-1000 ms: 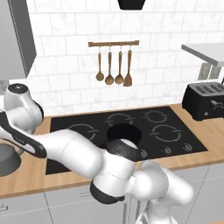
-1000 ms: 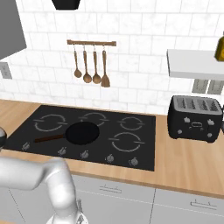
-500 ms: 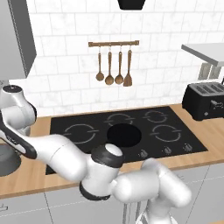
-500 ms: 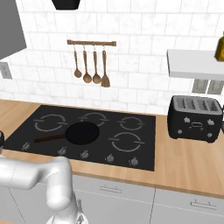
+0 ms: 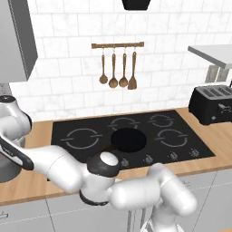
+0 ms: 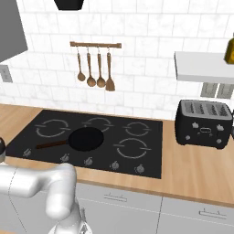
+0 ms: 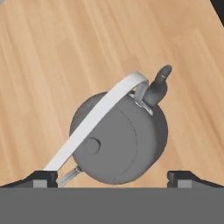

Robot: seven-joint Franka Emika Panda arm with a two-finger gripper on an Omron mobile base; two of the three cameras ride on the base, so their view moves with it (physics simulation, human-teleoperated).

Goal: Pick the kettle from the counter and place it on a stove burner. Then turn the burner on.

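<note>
The dark grey kettle (image 7: 118, 140) stands upright on the tan wood counter (image 7: 52, 57), with its spout (image 7: 159, 83) toward the upper right of the hand view and its pale arched handle (image 7: 94, 120) running across the lid. My gripper (image 7: 114, 177) hangs open above it. One fingertip (image 7: 41, 177) is near the handle's lower end and the other is wide on the opposite side; neither touches the kettle. In the left base view, a sliver of the kettle (image 5: 5, 164) shows at the left edge behind my arm. A wide white burner ring (image 5: 83, 138) lies on the left of the black cooktop (image 5: 190, 152).
A black frying pan (image 5: 129, 139) (image 6: 86, 139) with a brown handle (image 6: 49, 145) sits mid-cooktop. A black toaster (image 6: 203, 123) stands on the counter to the right. Wooden utensils (image 5: 118, 68) hang on the tiled wall. My bent arm crosses the counter's front edge.
My arm's elbow has swung left and lower along the counter front. The hand stays over the left counter end. Kettle and pan have not moved.
</note>
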